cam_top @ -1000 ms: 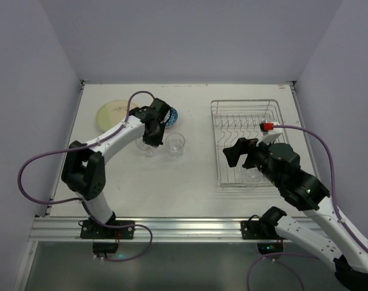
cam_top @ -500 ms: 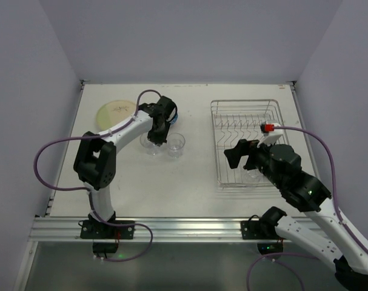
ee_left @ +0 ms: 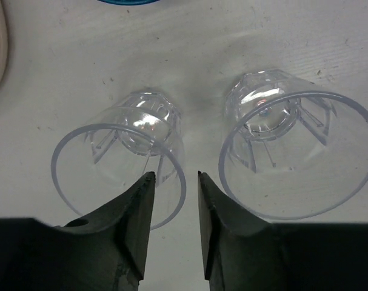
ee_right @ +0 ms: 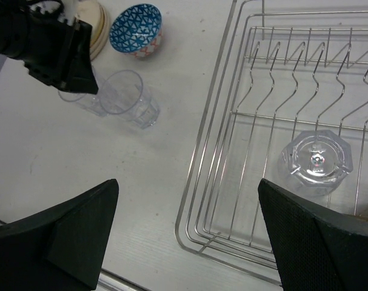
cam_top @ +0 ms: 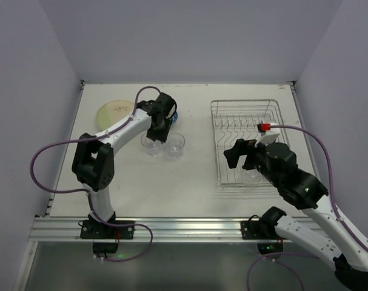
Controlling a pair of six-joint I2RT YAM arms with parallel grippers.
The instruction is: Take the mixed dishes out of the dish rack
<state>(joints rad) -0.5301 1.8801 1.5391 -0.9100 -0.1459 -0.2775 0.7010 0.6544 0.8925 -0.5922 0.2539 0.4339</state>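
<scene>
Overhead, the left gripper (cam_top: 158, 130) hangs over two clear glasses (cam_top: 176, 145) standing on the table (cam_top: 190, 182) near the blue bowl (cam_top: 174, 115), while the right gripper (cam_top: 243, 159) hovers above the dish rack (cam_top: 238, 125), by far the nearer arm to the rack glass (cam_top: 251, 174). From the left wrist, its fingers (ee_left: 135, 212) are narrowly parted astride the rim of the left glass (ee_left: 117, 157), not pinching it. From the right wrist, wide, empty jaws look down on the rack glass, apparently base-up, lying right of their midline.
</scene>
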